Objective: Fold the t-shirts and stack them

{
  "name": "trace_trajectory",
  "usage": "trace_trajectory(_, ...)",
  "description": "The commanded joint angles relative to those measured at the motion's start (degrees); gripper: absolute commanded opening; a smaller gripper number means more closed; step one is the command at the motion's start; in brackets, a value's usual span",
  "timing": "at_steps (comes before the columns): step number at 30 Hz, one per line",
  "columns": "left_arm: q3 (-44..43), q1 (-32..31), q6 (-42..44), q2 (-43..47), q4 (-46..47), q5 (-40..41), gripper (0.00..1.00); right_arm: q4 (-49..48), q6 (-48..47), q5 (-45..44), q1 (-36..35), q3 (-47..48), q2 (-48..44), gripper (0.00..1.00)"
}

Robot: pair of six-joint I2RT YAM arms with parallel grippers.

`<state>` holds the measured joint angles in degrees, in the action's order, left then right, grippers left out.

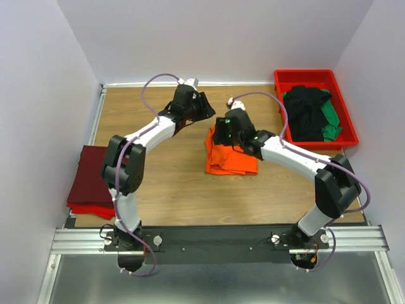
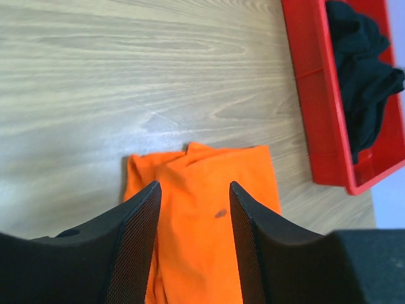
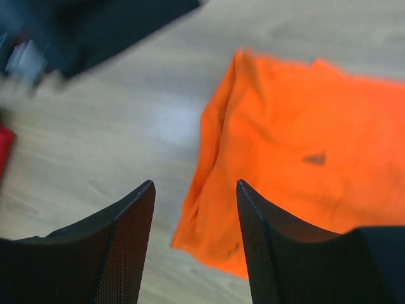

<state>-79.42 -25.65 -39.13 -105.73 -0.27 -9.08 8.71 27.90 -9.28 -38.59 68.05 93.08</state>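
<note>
A bright orange t-shirt [image 1: 231, 159] lies folded in the middle of the wooden table; it also shows in the left wrist view [image 2: 196, 234] and the right wrist view [image 3: 297, 126]. My left gripper [image 1: 204, 109] is open and empty, raised behind the shirt [image 2: 193, 185]. My right gripper [image 1: 223, 134] is open and empty, hovering over the shirt's far left edge [image 3: 195, 182]. A folded maroon t-shirt [image 1: 95, 170] lies on a red one [image 1: 88, 209] at the table's left edge. A black t-shirt [image 1: 304, 111] and a green one [image 1: 330, 119] lie crumpled in the tray.
The rigid red plastic tray [image 1: 310, 74] stands at the back right, also seen in the left wrist view [image 2: 304, 82]. White walls close the table on three sides. The left arm's blurred dark end [image 3: 95, 25] shows close to my right gripper.
</note>
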Motion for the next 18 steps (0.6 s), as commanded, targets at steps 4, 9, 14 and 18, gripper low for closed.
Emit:
trace_trajectory(4,-8.6,-1.6,7.7,-11.2,-3.9,-8.1,0.55,5.8,3.6,-12.6,-8.3,-1.4,3.4,0.54)
trace_trajectory(9,-9.6,-2.0,7.2,-14.6,-3.9,-7.5,0.5,6.0,5.6,-14.0,-11.2,-1.0,8.0,0.43)
trace_trajectory(14,-9.5,-2.0,7.0,-16.1,-3.9,-7.3,0.46,5.9,7.5,-13.4,-14.8,-0.6,13.0,0.42)
trace_trajectory(18,-9.6,-1.9,6.8,-16.3,-3.9,-7.0,0.46,5.9,8.0,-14.7,-17.4,0.6,14.0,0.42)
